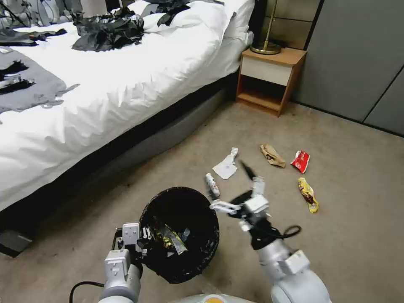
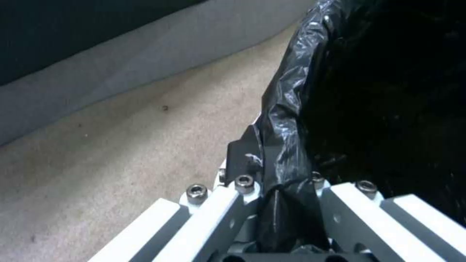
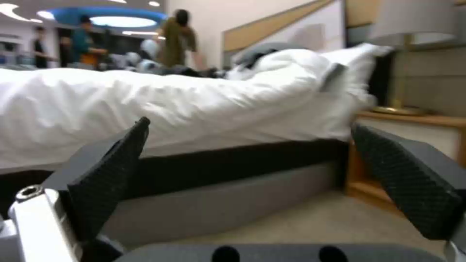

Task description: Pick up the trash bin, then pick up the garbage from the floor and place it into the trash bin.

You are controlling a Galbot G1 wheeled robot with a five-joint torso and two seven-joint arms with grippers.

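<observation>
The trash bin (image 1: 198, 256), lined with a glossy black bag, hangs tilted just off the carpet with my left gripper (image 1: 142, 242) shut on its near-left rim. In the left wrist view the left gripper (image 2: 286, 203) pinches the black liner of the bin (image 2: 291, 109). A silvery-yellow wrapper (image 1: 170, 240) lies inside the bin. My right gripper (image 1: 230, 185) hovers open and empty beside the bin's right rim, above a small white bottle (image 1: 212, 185); its black pads (image 3: 111, 174) stand wide apart. On the carpet beyond lie a white tissue (image 1: 227, 166), brown paper bag (image 1: 272, 155), red wrapper (image 1: 301, 161) and yellow wrapper (image 1: 308, 193).
A white bed (image 1: 118, 88) with black clothes (image 1: 109, 29) on it fills the left side, its grey base (image 1: 168, 134) bordering the carpet. A wooden nightstand (image 1: 271, 78) with a brass lamp (image 1: 266, 47) stands at the back. Grey wall panels (image 1: 357, 59) close the right.
</observation>
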